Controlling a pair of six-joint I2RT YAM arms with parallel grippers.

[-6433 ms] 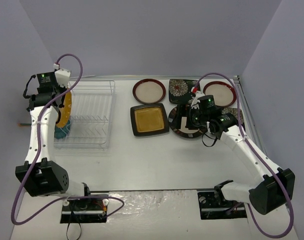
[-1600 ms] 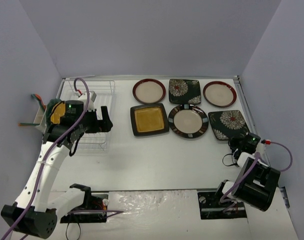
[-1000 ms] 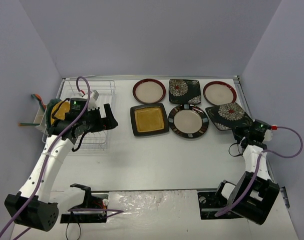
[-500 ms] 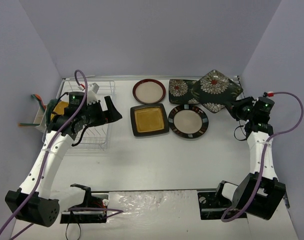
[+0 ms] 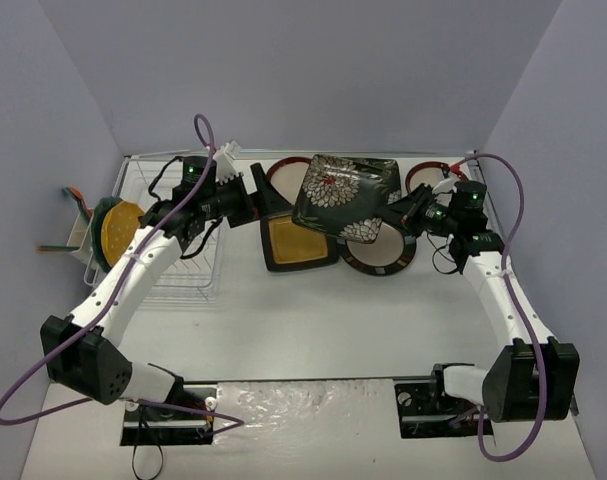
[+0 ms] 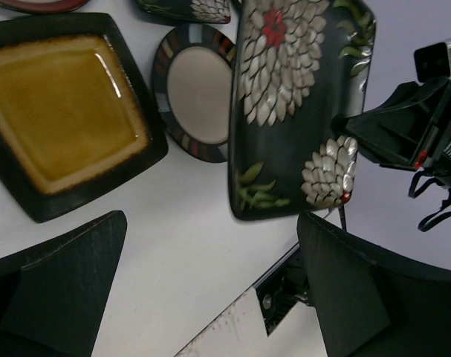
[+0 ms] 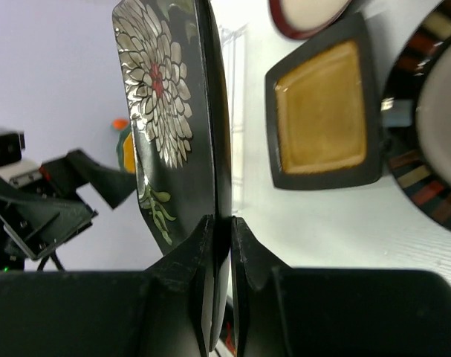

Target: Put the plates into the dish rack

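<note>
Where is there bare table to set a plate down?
The near half of the table is bare, in front of the amber plate and striped plate. Crowded farther back: plates nearly edge to edge, right of the rack.

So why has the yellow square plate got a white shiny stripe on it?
Left wrist view: that stripe is glare, light bouncing off the glossy glaze of the amber square plate, near its right-hand inner rim. Top view: the same plate looks dull and evenly lit with no stripe, probably because that camera looks at it from a different angle.
</note>
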